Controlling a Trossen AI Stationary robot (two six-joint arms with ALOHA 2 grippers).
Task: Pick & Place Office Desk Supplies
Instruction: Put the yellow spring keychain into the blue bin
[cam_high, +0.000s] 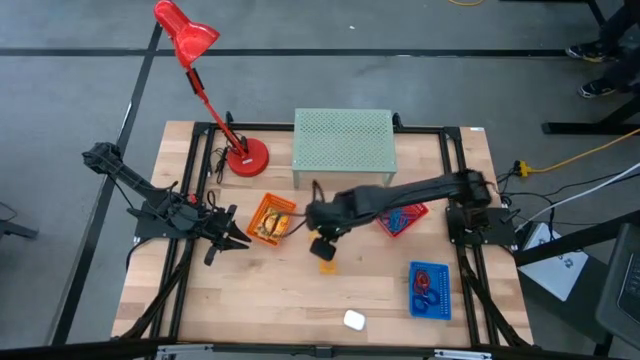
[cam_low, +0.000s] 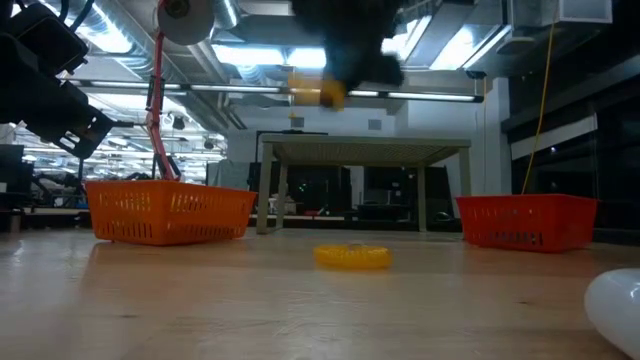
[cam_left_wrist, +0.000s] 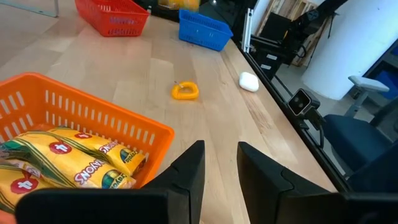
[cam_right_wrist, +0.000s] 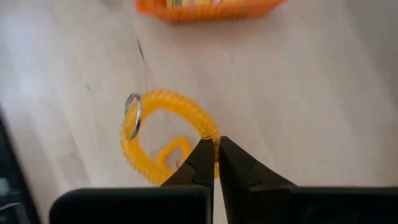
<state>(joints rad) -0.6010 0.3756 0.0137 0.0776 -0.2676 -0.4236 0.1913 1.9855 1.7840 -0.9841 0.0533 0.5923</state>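
A yellow coiled loop (cam_right_wrist: 180, 106) with a metal ring lies flat on the table (cam_high: 327, 267) (cam_low: 352, 256) (cam_left_wrist: 185, 91). My right gripper (cam_right_wrist: 215, 149) holds another like it with the fingers shut, well clear of the wood, as the low view (cam_low: 345, 45) shows; in the high view it is at mid-table (cam_high: 322, 245). My left gripper (cam_left_wrist: 221, 163) is open beside the orange mesh basket (cam_left_wrist: 93, 115), which holds yellow-green tubes (cam_left_wrist: 74, 158); it sits at the table's left (cam_high: 238, 230).
The red basket (cam_high: 420, 210) and the blue basket (cam_high: 413, 290) with loops inside stand on the right half. A white lump (cam_high: 353, 320) lies near the front edge. The red lamp (cam_high: 245, 158) and the green mesh riser (cam_high: 344, 145) stand at the back.
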